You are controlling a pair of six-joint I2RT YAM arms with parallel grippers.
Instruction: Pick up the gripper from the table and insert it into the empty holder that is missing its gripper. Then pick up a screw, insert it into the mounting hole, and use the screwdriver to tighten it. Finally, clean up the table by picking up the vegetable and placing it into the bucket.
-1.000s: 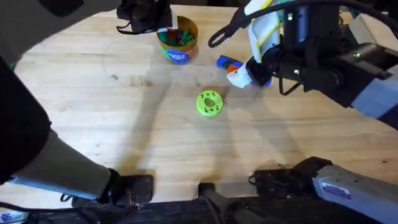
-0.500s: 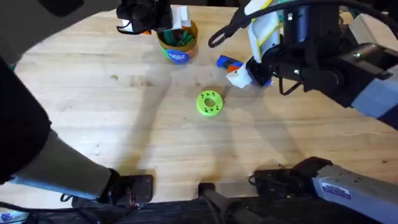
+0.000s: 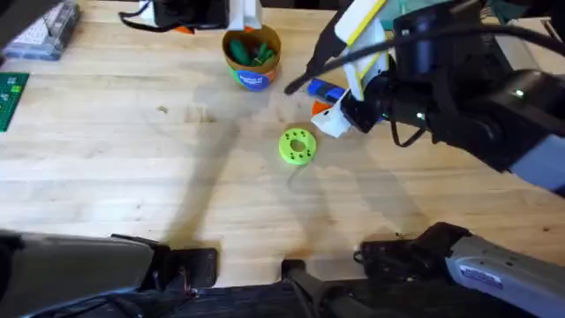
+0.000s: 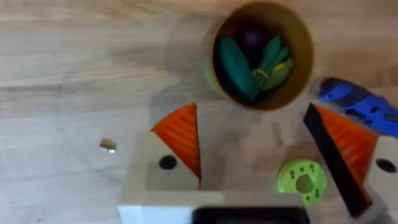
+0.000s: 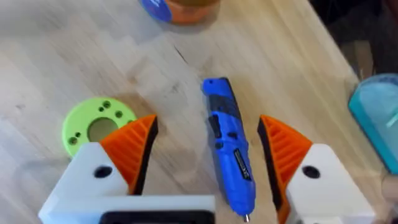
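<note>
The bucket (image 3: 252, 55) stands at the table's far middle with a green vegetable (image 3: 256, 53) inside it. Seen from the left wrist, the bucket (image 4: 261, 56) holds the vegetable (image 4: 239, 59) just beyond my open left gripper (image 4: 261, 146), which has nothing between its fingers. The left gripper (image 3: 231, 16) sits behind the bucket. A blue screwdriver (image 5: 230, 146) lies on the wood between the orange pads of my open right gripper (image 5: 208, 149). From overhead, the right gripper (image 3: 328, 119) hovers over the screwdriver (image 3: 322, 88). A small screw (image 3: 162, 109) lies alone at the left. The loose gripper part and its holder are out of view.
A flat bright-green disc with holes (image 3: 297, 146) lies mid-table, just left of the right gripper. A clear box (image 3: 48, 31) and a green board (image 3: 9, 97) sit at the far left edge. A pale blue container (image 5: 376, 118) stands to the screwdriver's right.
The left arm has swung aside, uncovering the table's left side. The right gripper has shifted a little left and nearer, over the screwdriver.
</note>
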